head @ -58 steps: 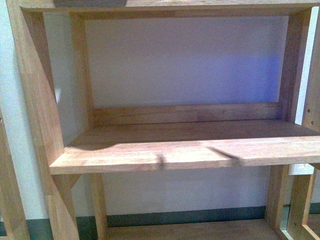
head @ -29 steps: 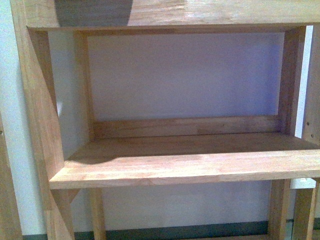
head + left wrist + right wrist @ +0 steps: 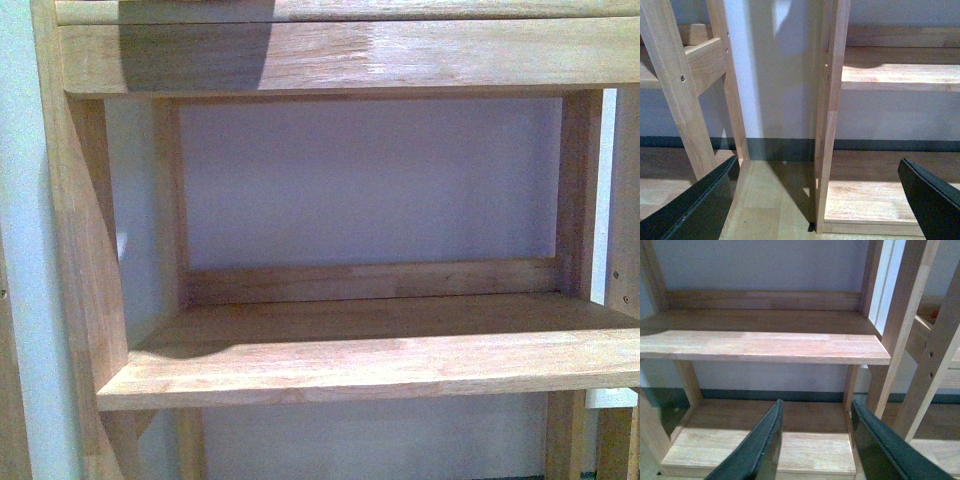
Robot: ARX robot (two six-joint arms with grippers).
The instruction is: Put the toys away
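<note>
No plush toy shows in any view. The front view faces a wooden shelf unit: a bare shelf board [image 3: 370, 365] below and a higher board [image 3: 340, 55] above, with a pale wall behind. Neither gripper shows in the front view. My left gripper [image 3: 817, 197] is open and empty, its dark fingers [image 3: 695, 207] spread wide before a shelf upright [image 3: 830, 125]. My right gripper [image 3: 815, 440] is open and empty, its fingers [image 3: 762, 445] held narrower, over the bottom shelf board [image 3: 765, 445].
Wooden uprights [image 3: 85, 250] stand at both sides of the shelf unit. The right wrist view shows a middle shelf [image 3: 765, 345] and a neighbouring frame [image 3: 935, 350]. The left wrist view shows a second frame [image 3: 685, 90] and wooden floor [image 3: 765, 200].
The front view has risen: the shelf board sits lower in the picture and the higher board has come into view at the top.
</note>
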